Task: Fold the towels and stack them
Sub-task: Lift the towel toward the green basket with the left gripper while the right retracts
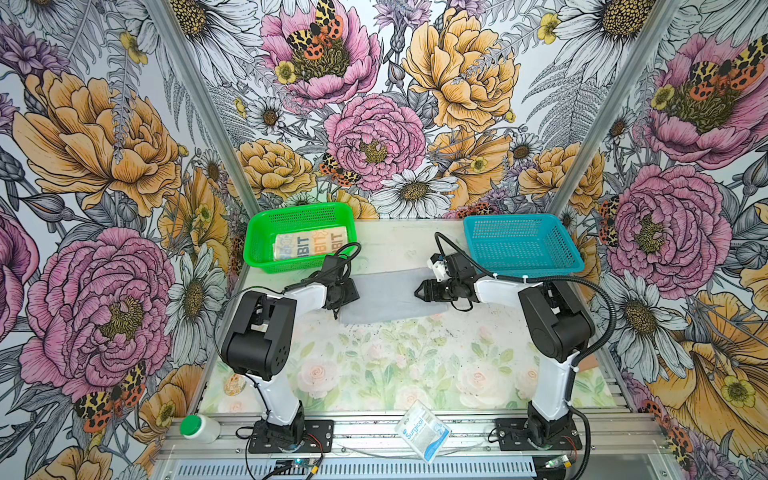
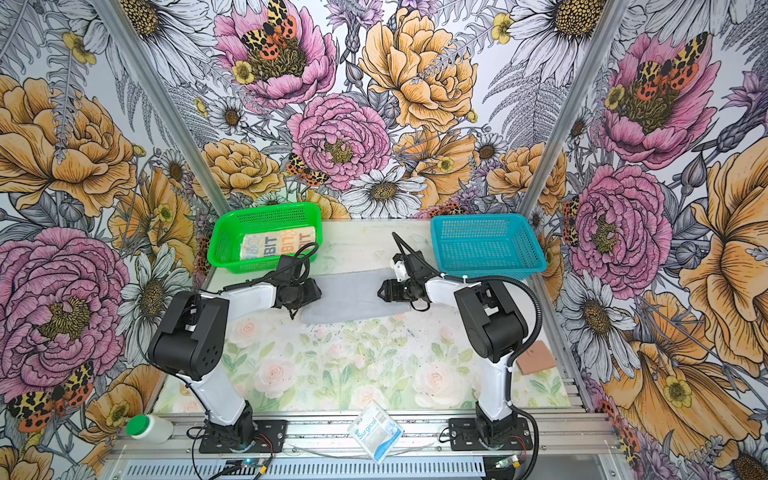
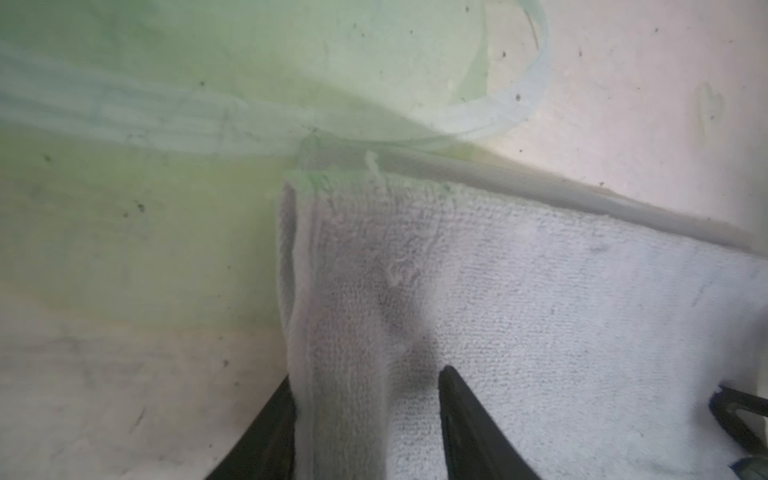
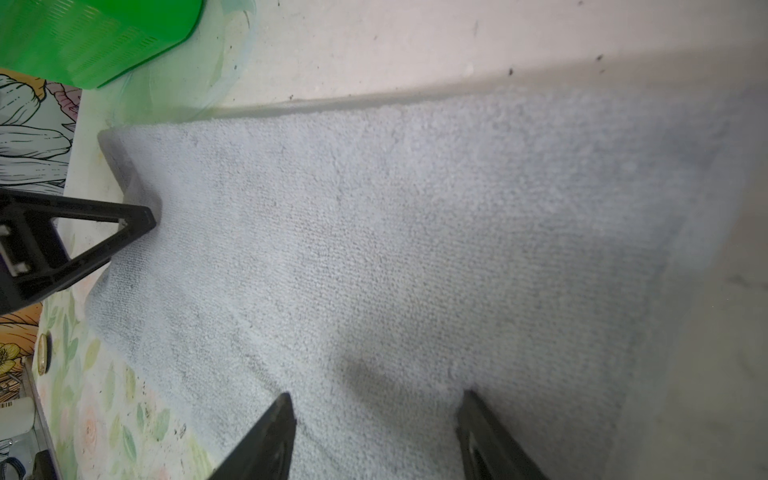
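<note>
A plain light grey towel [image 1: 386, 295] [image 2: 345, 297] lies flat on the table between my two grippers. My left gripper [image 1: 355, 293] [image 3: 368, 374] is at its left end, open. One finger is outside the raised towel edge [image 3: 332, 332] and the other rests on the cloth. My right gripper [image 1: 417, 291] [image 4: 378, 394] hovers open over the towel's right part, both fingertips [image 4: 286, 399] low on the grey towel [image 4: 415, 228]. A folded towel with "RABBIT" lettering [image 1: 309, 245] lies in the green basket [image 1: 299, 210].
A teal basket [image 1: 519, 245] stands at the back right. A "Surgical" packet [image 1: 422, 430] and a white bottle with a green cap [image 1: 199, 428] lie on the front rail. A reddish-brown block [image 2: 536, 357] sits by the right arm's elbow.
</note>
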